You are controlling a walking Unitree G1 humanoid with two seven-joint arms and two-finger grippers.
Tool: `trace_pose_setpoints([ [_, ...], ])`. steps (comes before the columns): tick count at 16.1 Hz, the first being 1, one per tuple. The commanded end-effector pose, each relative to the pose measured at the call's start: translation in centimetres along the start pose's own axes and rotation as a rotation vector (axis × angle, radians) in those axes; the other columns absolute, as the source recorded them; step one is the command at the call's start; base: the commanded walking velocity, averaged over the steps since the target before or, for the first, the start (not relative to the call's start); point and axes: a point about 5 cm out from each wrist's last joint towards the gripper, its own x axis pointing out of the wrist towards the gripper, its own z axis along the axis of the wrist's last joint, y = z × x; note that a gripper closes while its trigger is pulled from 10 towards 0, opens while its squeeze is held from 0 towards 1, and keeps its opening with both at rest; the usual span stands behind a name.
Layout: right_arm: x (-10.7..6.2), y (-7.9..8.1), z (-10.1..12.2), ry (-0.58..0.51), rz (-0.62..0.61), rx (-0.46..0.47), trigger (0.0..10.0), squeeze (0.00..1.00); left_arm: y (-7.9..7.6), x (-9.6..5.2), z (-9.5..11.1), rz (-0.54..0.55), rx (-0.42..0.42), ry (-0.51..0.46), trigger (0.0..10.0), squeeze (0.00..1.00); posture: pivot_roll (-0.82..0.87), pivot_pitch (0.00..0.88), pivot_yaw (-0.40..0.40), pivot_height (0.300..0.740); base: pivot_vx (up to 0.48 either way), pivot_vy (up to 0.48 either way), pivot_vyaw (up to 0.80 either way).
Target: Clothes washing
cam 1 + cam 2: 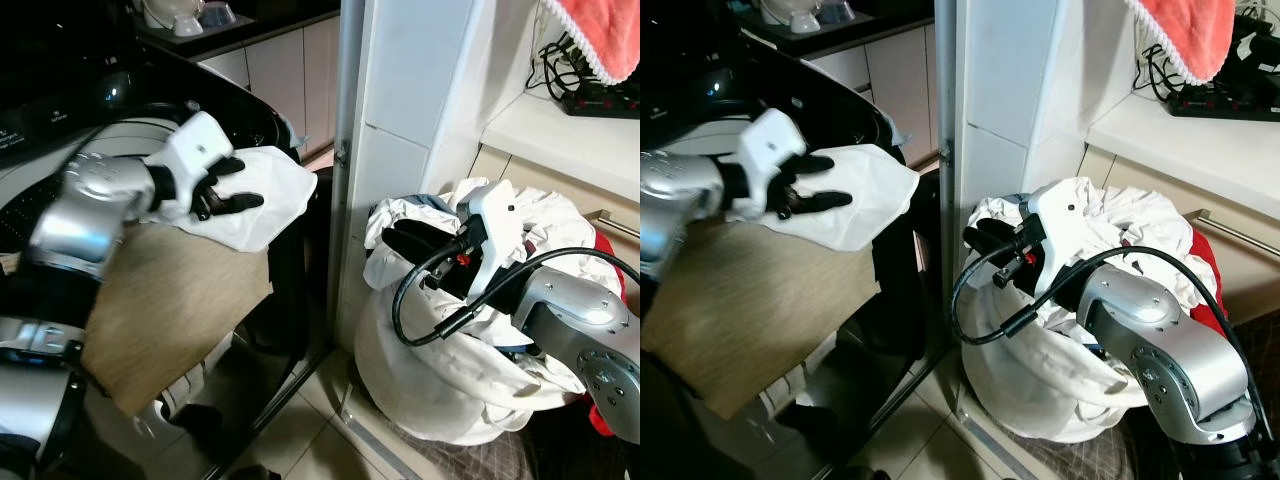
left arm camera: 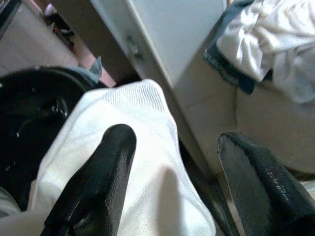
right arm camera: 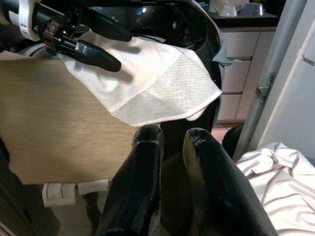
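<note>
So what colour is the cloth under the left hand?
White cloth, with a fine mesh weave at its edge; the right wrist view shows it best.

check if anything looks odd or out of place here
A tan wooden board sits in front of the washer. The laundry bag is overstuffed, with white clothes spilling over its top.

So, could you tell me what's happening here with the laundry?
The robot is loading a black washing machine from a basket of mostly white laundry on the floor beside it. Its left gripper is at the machine's rim with a white mesh garment, jaws apart with one finger lying on the cloth. A tan wooden board sits below the garment in front of the machine. The right gripper hovers at the top of the laundry pile with jaws close together, holding nothing.
</note>
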Motion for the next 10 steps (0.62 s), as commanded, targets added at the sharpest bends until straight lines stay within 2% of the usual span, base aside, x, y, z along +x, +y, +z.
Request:
trace_pose_setpoints([
  [1, -0.1, 0.3, 0.1, -0.001, 0.015, -0.018, 10.0, 0.00, 0.4, 0.2, 0.4, 0.035, 0.047, 0.018, 10.0, 0.00, -0.16, 0.000, 0.060, 0.740, 0.000, 0.000, 0.00],
  [3, -0.1, 0.3, 0.0, 0.003, 0.018, -0.017, 10.0, 0.00, 0.1, 0.7, -0.3, 0.028, 0.070, 0.061, 10.0, 0.00, -0.17, 0.000, 0.061, 0.740, 0.000, 0.000, 0.00],
  [5, -0.2, 0.3, -0.1, 0.008, 0.017, -0.016, 10.0, 0.00, 0.7, 0.8, -0.7, 0.089, 0.082, 0.082, 10.0, 0.00, -0.16, 0.000, 0.062, 0.740, 0.000, 0.000, 0.00],
  [10, -0.2, 0.2, -0.1, 0.014, 0.018, -0.024, 10.0, 0.00, 1.6, 0.6, -1.1, 0.157, 0.122, 0.124, 10.0, 0.00, -0.16, 0.000, 0.058, 0.740, 0.000, 0.000, 0.00],
])
